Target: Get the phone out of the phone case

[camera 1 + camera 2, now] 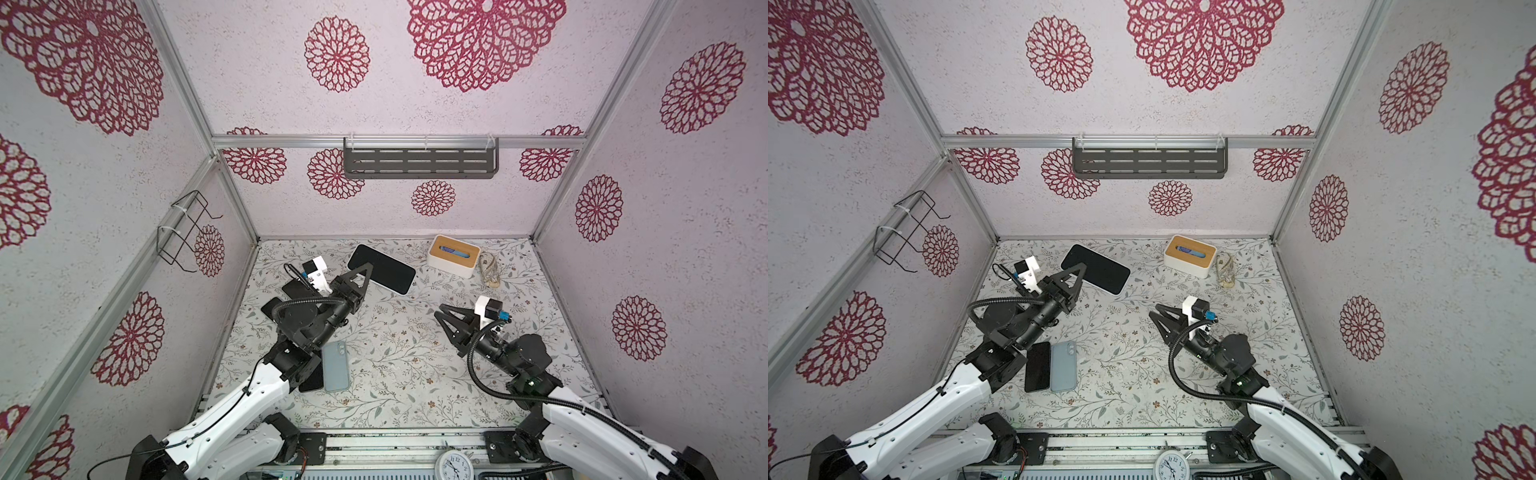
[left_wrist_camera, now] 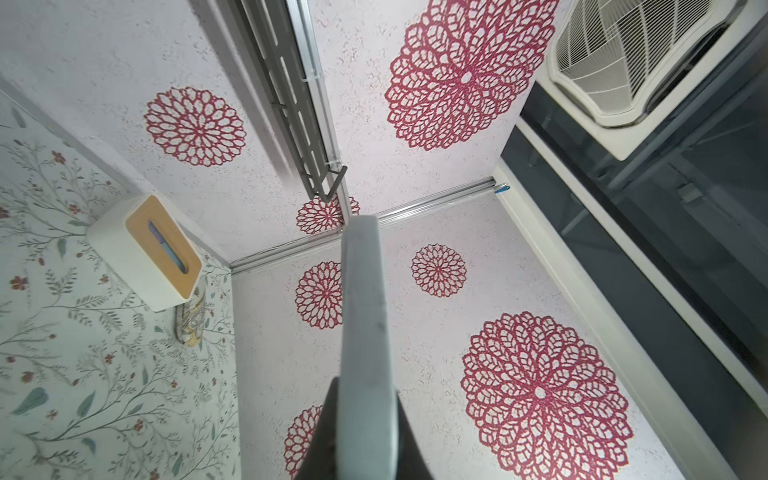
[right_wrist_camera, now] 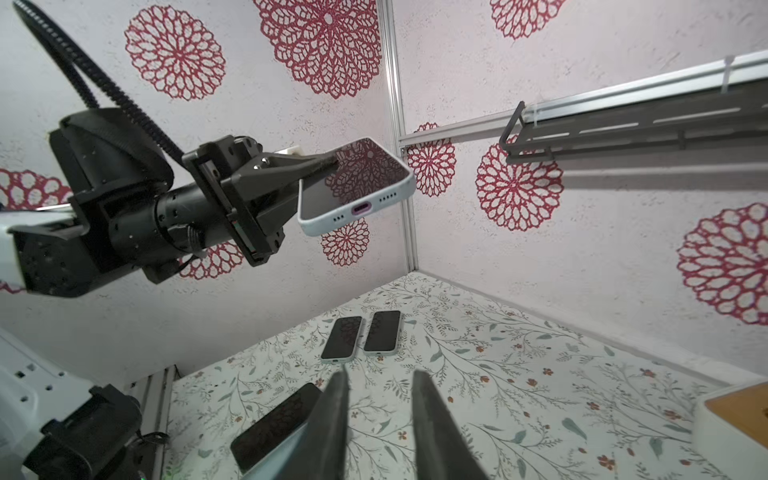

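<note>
A phone (image 1: 384,270) with a dark screen sits in a pale phone case (image 3: 332,222) and hangs level above the back of the table. My left gripper (image 1: 365,272) is shut on one long side of it; the wrist view shows the case edge (image 2: 365,316) clamped between the jaws. My right gripper (image 1: 442,309) stands open and empty over the middle right of the table, well apart from the phone. In the right wrist view its fingers (image 3: 338,399) show floral table between them.
A pale blue case or phone (image 1: 336,365) lies back up beside a black phone (image 1: 1038,365) under the left arm. Two more phones (image 3: 361,337) lie at the left. A wooden-lidded tissue box (image 1: 454,255) and a rope bundle (image 1: 488,268) sit at the back right.
</note>
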Robot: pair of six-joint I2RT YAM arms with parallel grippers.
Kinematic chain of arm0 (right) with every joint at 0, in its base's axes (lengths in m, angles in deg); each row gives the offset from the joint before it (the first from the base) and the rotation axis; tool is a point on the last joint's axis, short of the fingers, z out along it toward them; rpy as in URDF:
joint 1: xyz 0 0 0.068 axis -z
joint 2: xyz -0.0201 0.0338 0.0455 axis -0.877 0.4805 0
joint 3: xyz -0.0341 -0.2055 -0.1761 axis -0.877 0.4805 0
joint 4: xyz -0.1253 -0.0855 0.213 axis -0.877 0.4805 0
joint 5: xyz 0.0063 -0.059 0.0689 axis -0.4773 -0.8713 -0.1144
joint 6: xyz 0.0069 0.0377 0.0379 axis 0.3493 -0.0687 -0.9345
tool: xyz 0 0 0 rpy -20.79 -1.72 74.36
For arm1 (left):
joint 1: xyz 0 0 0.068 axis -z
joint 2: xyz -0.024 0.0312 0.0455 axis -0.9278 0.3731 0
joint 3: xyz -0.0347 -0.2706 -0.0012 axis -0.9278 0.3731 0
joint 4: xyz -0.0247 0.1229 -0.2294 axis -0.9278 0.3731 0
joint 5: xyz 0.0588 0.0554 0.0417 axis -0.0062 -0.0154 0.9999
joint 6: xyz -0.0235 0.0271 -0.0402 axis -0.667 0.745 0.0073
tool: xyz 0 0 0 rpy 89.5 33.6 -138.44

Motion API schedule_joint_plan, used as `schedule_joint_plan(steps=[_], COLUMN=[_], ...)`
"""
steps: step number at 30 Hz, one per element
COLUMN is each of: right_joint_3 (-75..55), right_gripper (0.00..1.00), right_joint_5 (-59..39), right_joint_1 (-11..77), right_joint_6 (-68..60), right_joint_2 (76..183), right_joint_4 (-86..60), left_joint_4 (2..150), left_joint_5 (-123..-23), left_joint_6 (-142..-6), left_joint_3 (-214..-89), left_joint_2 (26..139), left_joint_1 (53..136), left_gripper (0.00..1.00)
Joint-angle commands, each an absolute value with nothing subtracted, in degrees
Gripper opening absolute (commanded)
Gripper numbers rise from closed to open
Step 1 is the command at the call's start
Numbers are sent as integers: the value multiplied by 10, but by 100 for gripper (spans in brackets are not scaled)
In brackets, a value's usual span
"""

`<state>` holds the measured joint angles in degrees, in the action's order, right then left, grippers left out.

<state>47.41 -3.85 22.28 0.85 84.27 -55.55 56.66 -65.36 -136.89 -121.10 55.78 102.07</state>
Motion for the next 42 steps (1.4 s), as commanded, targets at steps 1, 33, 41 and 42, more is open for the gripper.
schedule_joint_plan(steps=[1, 33, 41, 42], right_joint_3=[488, 483, 446, 445], right_gripper=[53, 73, 73, 72], right_joint_5=[-63, -156, -188, -191], right_joint_1=[229, 109, 82, 83], right_joint_6=[13, -361, -359, -359], right_joint_2=[800, 1109, 1158, 1161], right_joint_4=[-491, -1084, -1087, -1087], left_joint_4=[598, 59, -12, -11], left_joint_5=[-789, -350, -298, -295], left_joint_6=[-1337, -1186, -1122, -1124], left_joint_3=[-1265, -1057, -1059, -1060], left_joint_2=[559, 623, 644, 646], left_joint_1=[976, 1182, 1228, 1231], left_gripper=[0, 0, 0, 0])
